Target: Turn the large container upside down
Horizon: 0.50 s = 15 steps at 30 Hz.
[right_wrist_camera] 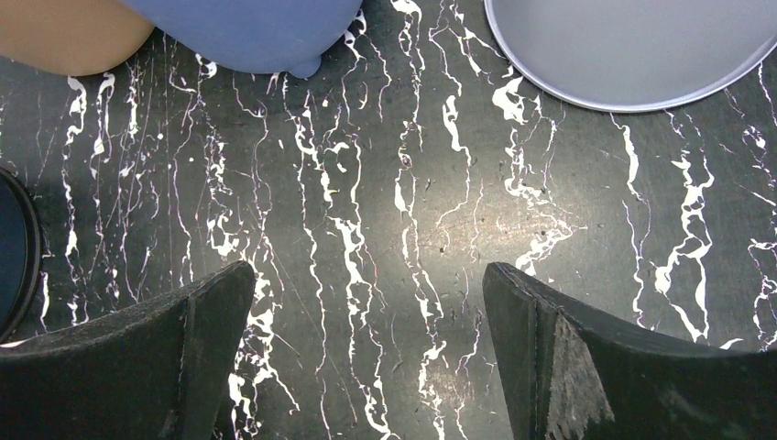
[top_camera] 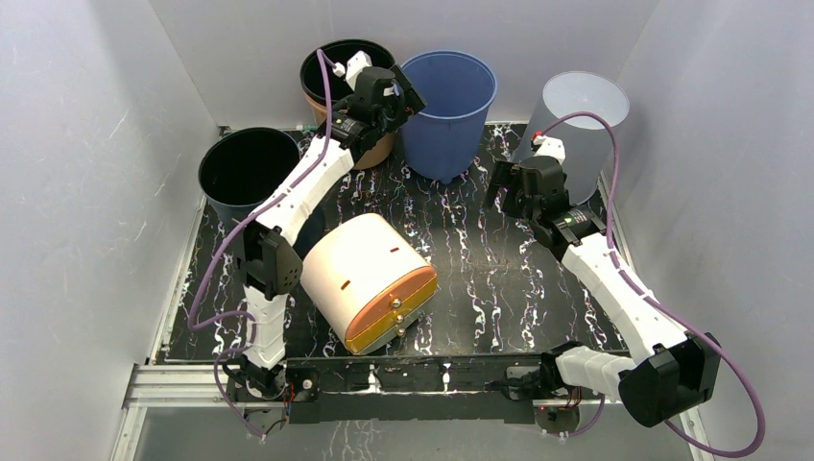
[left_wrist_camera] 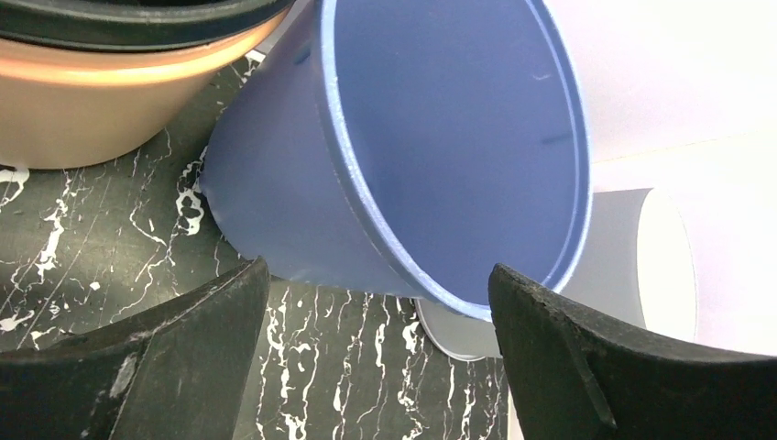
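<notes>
A blue bucket (top_camera: pixel 447 106) stands open side up at the back of the table; in the left wrist view (left_wrist_camera: pixel 458 147) its rim and inside take up the upper middle of the frame. My left gripper (top_camera: pixel 407 98) is open and empty, right beside the bucket's left rim, its jaws (left_wrist_camera: pixel 377 266) spread either side of the near rim without touching it. My right gripper (top_camera: pixel 509 184) is open and empty, hovering over bare tabletop (right_wrist_camera: pixel 368 267) to the right of the bucket.
A brown pot with a black liner (top_camera: pixel 338 91) stands left of the blue bucket. A black bucket (top_camera: pixel 248 168) is at the left. A translucent grey bucket (top_camera: pixel 576 125) is at the back right. A cream container with an orange lid (top_camera: pixel 370 280) lies on its side in front.
</notes>
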Available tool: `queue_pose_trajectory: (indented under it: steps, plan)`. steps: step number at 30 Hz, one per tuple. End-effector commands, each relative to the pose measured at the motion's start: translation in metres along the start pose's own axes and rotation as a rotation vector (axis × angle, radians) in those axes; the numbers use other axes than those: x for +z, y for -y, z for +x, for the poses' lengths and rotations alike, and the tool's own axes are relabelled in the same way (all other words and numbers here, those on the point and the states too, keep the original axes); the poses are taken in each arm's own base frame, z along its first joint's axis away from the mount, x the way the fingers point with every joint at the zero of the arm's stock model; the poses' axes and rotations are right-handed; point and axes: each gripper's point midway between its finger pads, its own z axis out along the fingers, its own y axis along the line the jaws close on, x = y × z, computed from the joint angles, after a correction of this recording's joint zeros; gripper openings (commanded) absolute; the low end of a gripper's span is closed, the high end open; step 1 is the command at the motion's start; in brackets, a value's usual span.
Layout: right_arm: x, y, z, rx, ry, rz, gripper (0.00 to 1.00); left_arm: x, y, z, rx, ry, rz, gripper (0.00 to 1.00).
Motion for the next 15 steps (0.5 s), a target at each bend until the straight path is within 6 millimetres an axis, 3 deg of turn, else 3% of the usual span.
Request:
queue_pose_trajectory:
  steps: [1, 7, 15]
  plan:
    - [-0.012, -0.001, -0.024, 0.023, 0.076, -0.013, 0.96, 0.005, 0.011, -0.001, -0.036, 0.01, 0.028, 0.86]
    - [-0.012, 0.0, -0.019, 0.02, 0.068, -0.013, 0.96, 0.017, 0.01, 0.01, -0.045, -0.018, 0.024, 0.72]
    - [-0.012, 0.001, -0.019, 0.024, 0.069, -0.012, 0.96, 0.012, 0.014, 0.015, -0.031, -0.046, 0.061, 0.42]
